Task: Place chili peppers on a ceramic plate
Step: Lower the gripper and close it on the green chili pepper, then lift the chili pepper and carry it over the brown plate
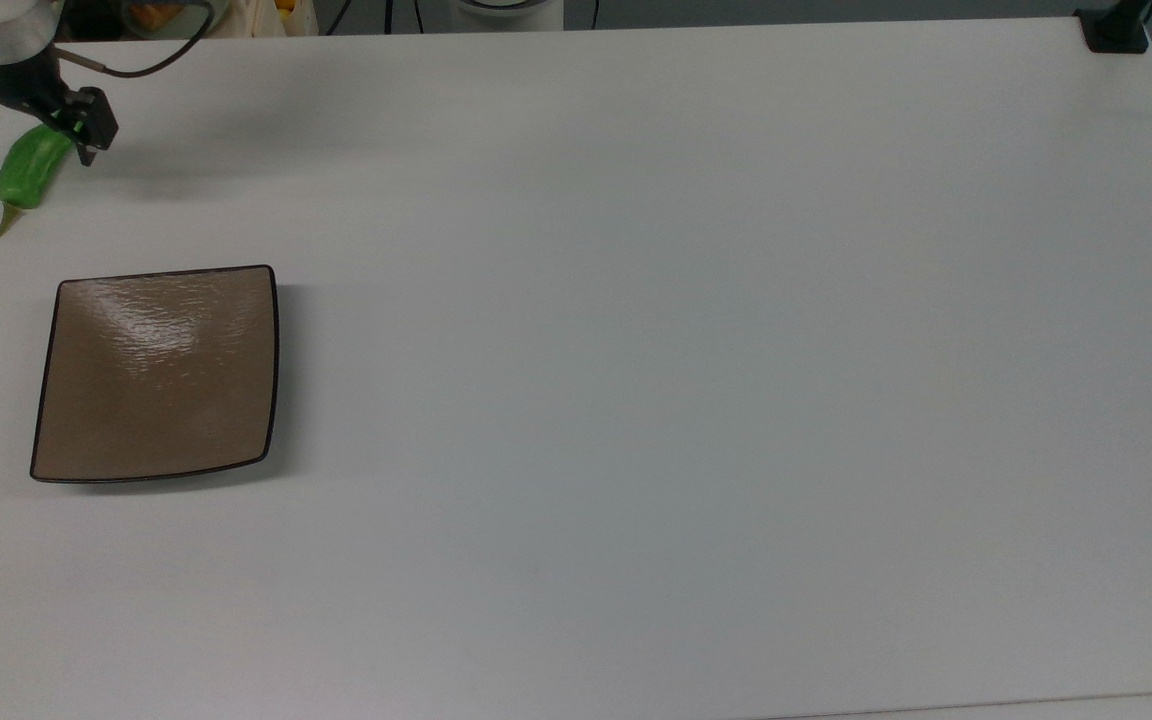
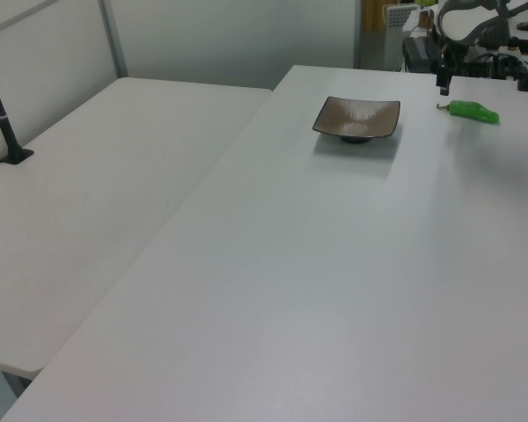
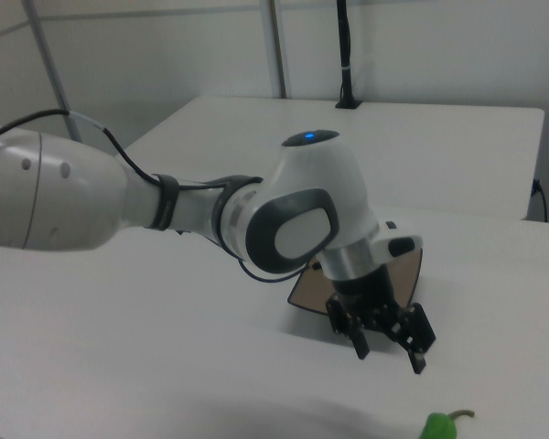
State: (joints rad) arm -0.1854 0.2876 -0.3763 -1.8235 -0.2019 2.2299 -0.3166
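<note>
Top view: white bench [image 1: 636,350], one brown square plate [image 1: 156,375] with dark rim at the top view's left, nothing on it. One green pepper [image 1: 28,172] lies flat on the bench beyond the plate, near the top view's upper left corner, apart from the plate, curved stem pointing toward the plate side. Hand [image 1: 34,128] black, fingers spread, high above the bench, over the pepper's blunt end in this view; no contact with the pepper.

Left view: plate [image 2: 356,118] at far bench edge, pepper [image 2: 472,111] to the left view's right of it.

Right view: hand [image 3: 389,353] hangs spread in front of the plate [image 3: 393,274]; white arm [image 3: 165,206] reaches in from the right view's left.
</note>
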